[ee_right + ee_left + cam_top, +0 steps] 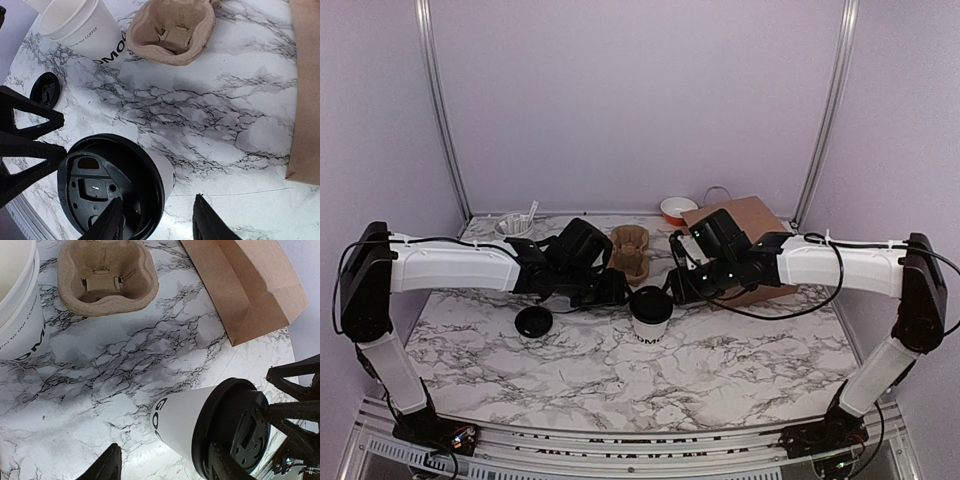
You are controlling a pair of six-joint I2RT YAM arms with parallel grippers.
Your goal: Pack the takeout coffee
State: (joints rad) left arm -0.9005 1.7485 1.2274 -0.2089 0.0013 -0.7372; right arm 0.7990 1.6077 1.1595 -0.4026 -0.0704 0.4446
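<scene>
The takeout coffee [650, 313], a white paper cup with dark lettering and a black lid, stands at the table's middle between both grippers. My left gripper [612, 291] is at its left and my right gripper [678, 286] at its right. In the left wrist view the coffee [215, 430] lies between the open left gripper [167, 467]: one finger crosses the lid, the other stands clear of the cup wall. In the right wrist view the coffee [112, 185] sits under the open right gripper [160, 220], with one finger over the lid and the other beside the cup.
A brown pulp cup tray [630, 252] lies just behind the coffee. A brown paper bag [745, 228] lies at the back right. A second, lidless white cup [82, 30] stands by the tray, with a loose black lid [533, 321] nearby. A white canister with sticks [515, 226] and a small red bowl [677, 208] sit at the back.
</scene>
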